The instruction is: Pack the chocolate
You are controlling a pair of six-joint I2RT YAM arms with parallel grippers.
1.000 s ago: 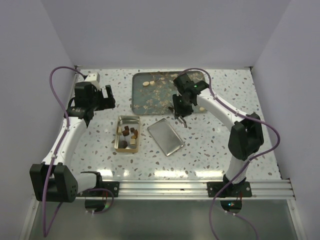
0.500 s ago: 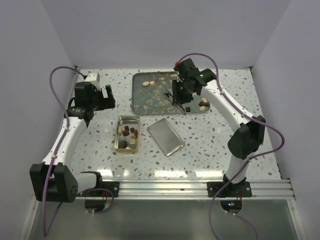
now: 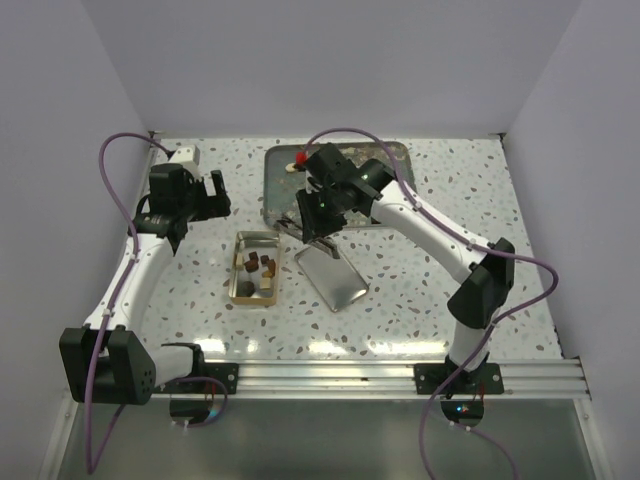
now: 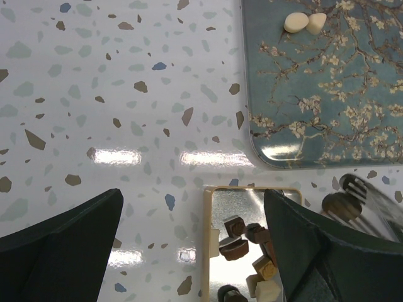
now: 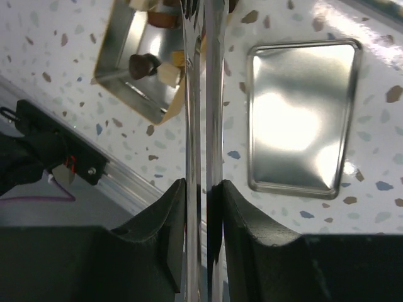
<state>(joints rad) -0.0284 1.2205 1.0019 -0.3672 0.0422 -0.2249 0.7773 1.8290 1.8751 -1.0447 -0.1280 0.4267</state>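
The gold tin [image 3: 256,268] lies open on the table with several brown and tan chocolate pieces [image 3: 258,266] inside; it also shows in the left wrist view [image 4: 217,251]. My right gripper [image 3: 318,212] is shut on metal tongs [image 5: 203,94]. The tong tips pinch a dark chocolate lump [image 4: 340,204] just above the tin's far right corner. Two cream chocolates [image 4: 304,22] lie on the teal blossom-print tray [image 4: 264,113]. My left gripper [image 3: 210,190] is open and empty, hovering left of the tray and beyond the tin.
The tin's flat lid [image 3: 332,272] lies right of the tin, below my right gripper. The teal tray [image 3: 275,190] sits at the back centre. The arm-mount rail [image 3: 330,375] runs along the near edge.
My right arm has swung left from over the tray's right side to the tin's far corner, carrying the tongs. The left arm has not moved.
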